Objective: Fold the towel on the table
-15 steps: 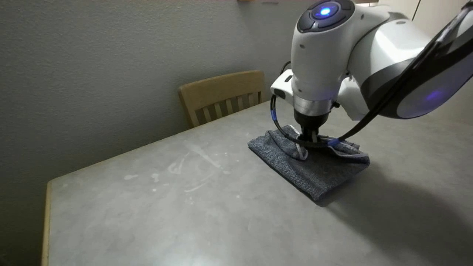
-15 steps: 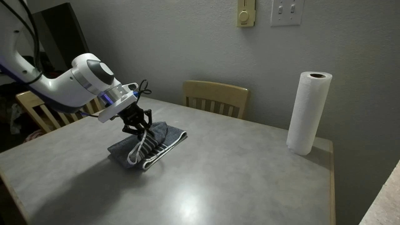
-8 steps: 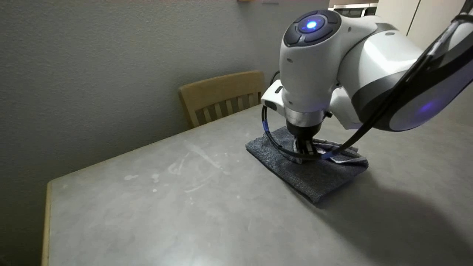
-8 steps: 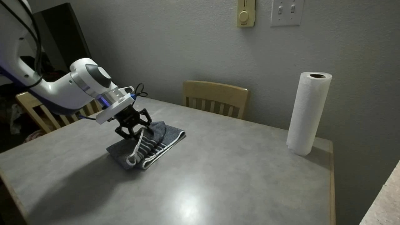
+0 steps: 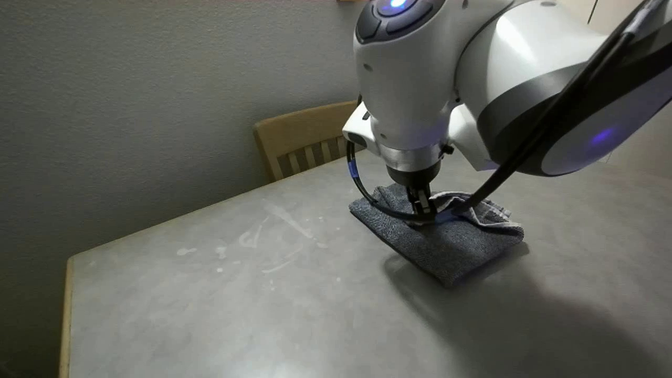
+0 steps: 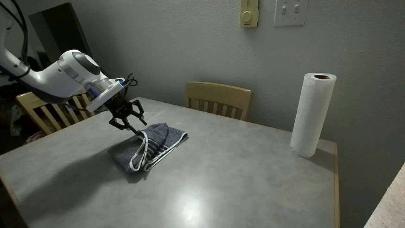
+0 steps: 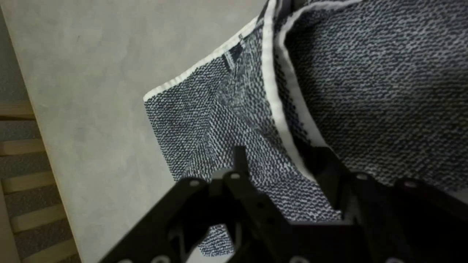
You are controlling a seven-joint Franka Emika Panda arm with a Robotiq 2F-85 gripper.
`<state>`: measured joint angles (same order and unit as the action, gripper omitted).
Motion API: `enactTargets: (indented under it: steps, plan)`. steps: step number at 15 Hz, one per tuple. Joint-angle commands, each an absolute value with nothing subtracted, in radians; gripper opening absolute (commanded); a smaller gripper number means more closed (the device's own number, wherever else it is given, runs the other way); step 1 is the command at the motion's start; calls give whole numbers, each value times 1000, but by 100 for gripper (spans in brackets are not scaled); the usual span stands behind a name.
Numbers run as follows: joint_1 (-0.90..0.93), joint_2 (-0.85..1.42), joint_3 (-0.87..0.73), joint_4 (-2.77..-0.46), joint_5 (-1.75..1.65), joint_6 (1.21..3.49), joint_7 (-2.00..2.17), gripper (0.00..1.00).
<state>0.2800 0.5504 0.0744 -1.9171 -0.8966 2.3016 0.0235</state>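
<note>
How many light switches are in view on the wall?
2, both on the plate in an exterior view: the left switch and, beside it, the right switch. The picture cuts off the plate's top, so more may be out of view.

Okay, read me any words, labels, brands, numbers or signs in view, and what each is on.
No readable text in any view.
Round-dialled pale-yellow plastic wall control: any markings too small to read.
White-edged blue-grey terry towel: stripes, no lettering visible.
</note>
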Motion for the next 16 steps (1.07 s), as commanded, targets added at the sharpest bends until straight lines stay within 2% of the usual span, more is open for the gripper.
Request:
enactTargets:
  steps: [1, 3, 5, 10, 16]
  plan:
    - [265, 549, 112, -1886, -792, 2233, 38, 21]
    - [255, 553, 129, -1877, -664, 2212, 51, 7]
    - [258, 547, 128, -1880, -550, 2201, 70, 0]
    - [276, 531, 94, -1921, -388, 2259, 196, 0]
    - [305, 538, 43, -1954, -445, 2302, 272, 0]
